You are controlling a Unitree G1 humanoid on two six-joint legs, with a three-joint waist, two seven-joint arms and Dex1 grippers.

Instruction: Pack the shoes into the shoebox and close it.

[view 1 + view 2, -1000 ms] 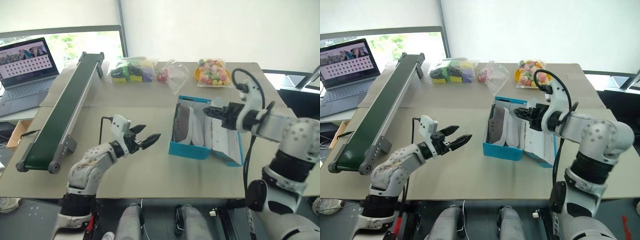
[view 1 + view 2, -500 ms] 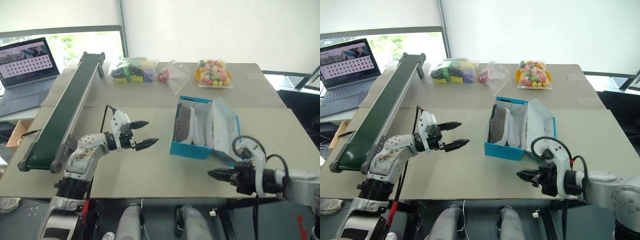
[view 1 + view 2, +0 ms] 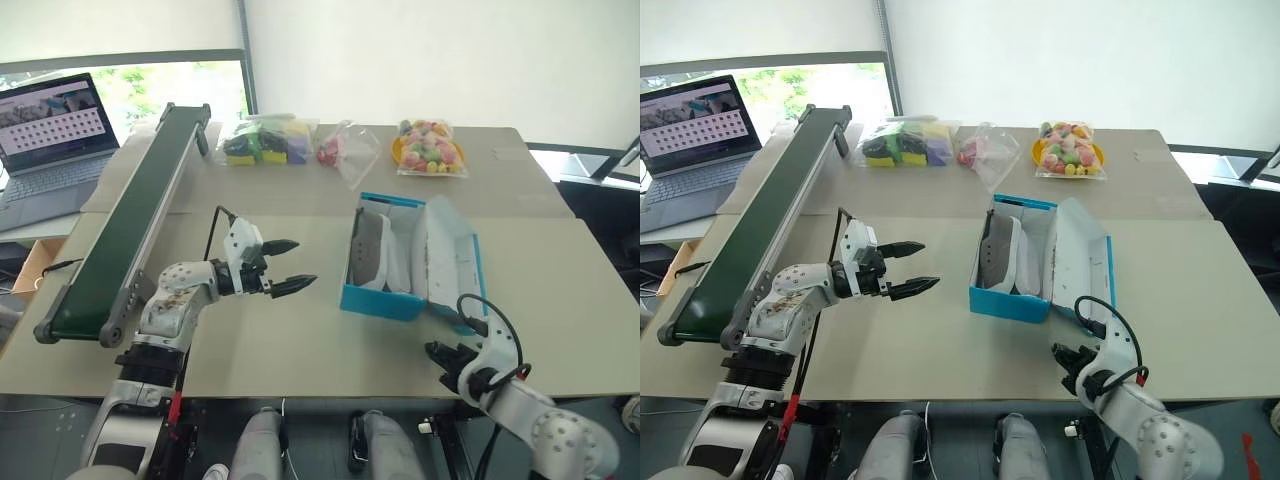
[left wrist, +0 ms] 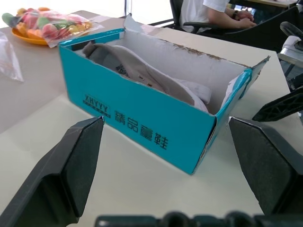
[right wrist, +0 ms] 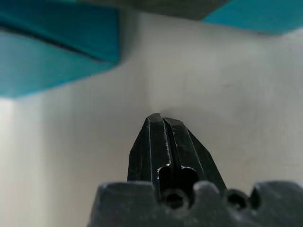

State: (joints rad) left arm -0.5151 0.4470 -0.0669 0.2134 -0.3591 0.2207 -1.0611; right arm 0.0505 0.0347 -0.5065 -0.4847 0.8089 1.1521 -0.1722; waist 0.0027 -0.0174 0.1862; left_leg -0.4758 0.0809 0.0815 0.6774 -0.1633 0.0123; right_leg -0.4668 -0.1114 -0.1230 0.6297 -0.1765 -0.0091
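Observation:
The turquoise shoebox [image 3: 378,298] stands open in the middle of the table, its white-lined lid [image 3: 452,262] tipped up on the right side. The grey-brown shoes [image 3: 370,245] lie inside; in the left wrist view one shoe [image 4: 142,71] rises above the box wall [image 4: 137,123]. My left gripper [image 3: 303,263] hovers open left of the box, pointing at it, with nothing between its fingers [image 4: 71,165]. My right gripper [image 3: 440,355] is low at the table's front edge, in front of the box's right corner, shut and empty, its fingertips [image 5: 161,120] close above the tabletop.
A long dark conveyor [image 3: 130,220] runs along the left, with a laptop [image 3: 50,130] beyond it. Clear bags of colourful items [image 3: 265,140] [image 3: 430,145] lie at the table's back edge. A person [image 4: 208,9] sits beyond the right side.
My right gripper has come away from the box lid, dropped to the table's front edge and shut. The lid stays up. My left gripper has rolled a little and stayed in place.

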